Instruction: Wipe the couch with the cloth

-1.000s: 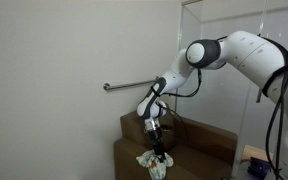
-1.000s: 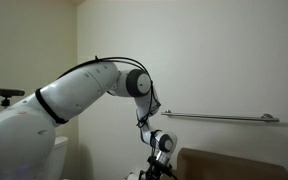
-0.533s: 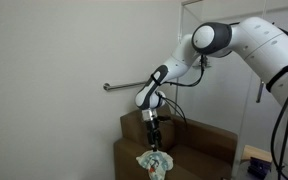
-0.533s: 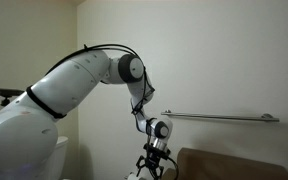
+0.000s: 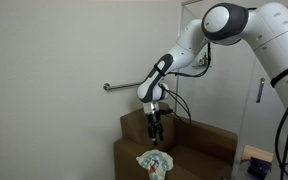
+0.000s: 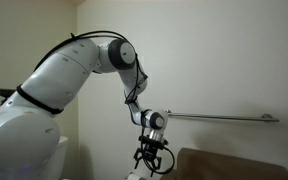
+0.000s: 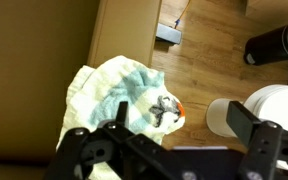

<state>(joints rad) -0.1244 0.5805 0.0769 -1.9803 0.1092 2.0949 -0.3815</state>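
The cloth [image 5: 155, 162], pale green and white with a dark print and an orange spot, lies crumpled on the front corner of the brown couch [image 5: 199, 150]. My gripper [image 5: 156, 135] hangs straight above it, pointing down, a short way clear of it. In the wrist view the cloth [image 7: 119, 95] lies below and to the left of the gripper [image 7: 181, 115], whose jaws stand wide apart with nothing between them. In an exterior view the gripper [image 6: 150, 163] shows spread fingers beside the couch [image 6: 234, 165]; the cloth is mostly hidden there.
A metal rail [image 5: 129, 85] runs along the wall behind the couch, seen also as the rail [image 6: 219, 118]. The wrist view shows wooden floor with a white round object [image 7: 274, 110] and a black one [image 7: 279, 45]. A glass panel [image 5: 219, 20] stands at the right.
The gripper has opened, let go of the cloth and risen above it. The cloth stays crumpled on the couch corner.
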